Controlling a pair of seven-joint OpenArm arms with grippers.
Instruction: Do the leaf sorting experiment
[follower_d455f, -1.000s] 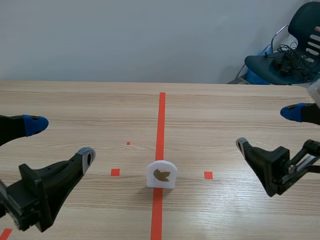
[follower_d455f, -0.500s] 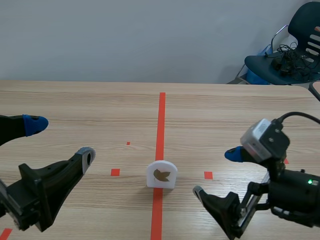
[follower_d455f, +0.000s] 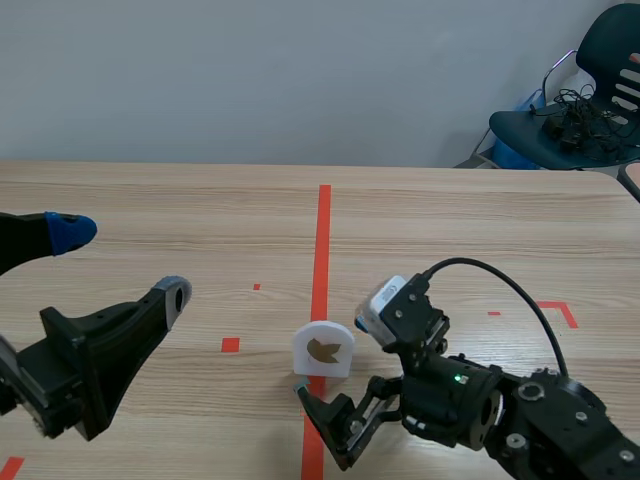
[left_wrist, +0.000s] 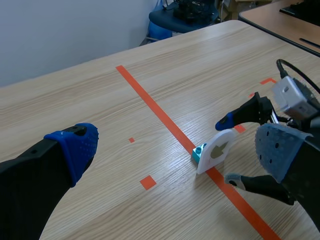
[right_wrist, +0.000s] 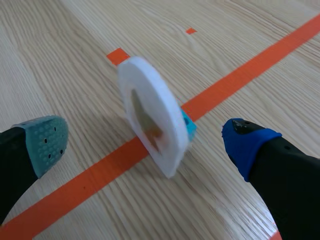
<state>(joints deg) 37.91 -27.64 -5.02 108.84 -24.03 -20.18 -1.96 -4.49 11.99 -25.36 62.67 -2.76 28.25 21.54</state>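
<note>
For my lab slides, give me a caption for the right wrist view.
Open right gripper poised around the standing white leaf card.

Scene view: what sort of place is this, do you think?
Probably a robotics lab or test room: a wooden table marked with orange-red tape, the right gripper open around a white leaf card, and a chair piled with cables by a plain wall.

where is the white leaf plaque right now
In the scene view, the white arched plaque with a brown leaf stands upright on the orange-red centre line, between the open fingers of the right gripper.
</note>
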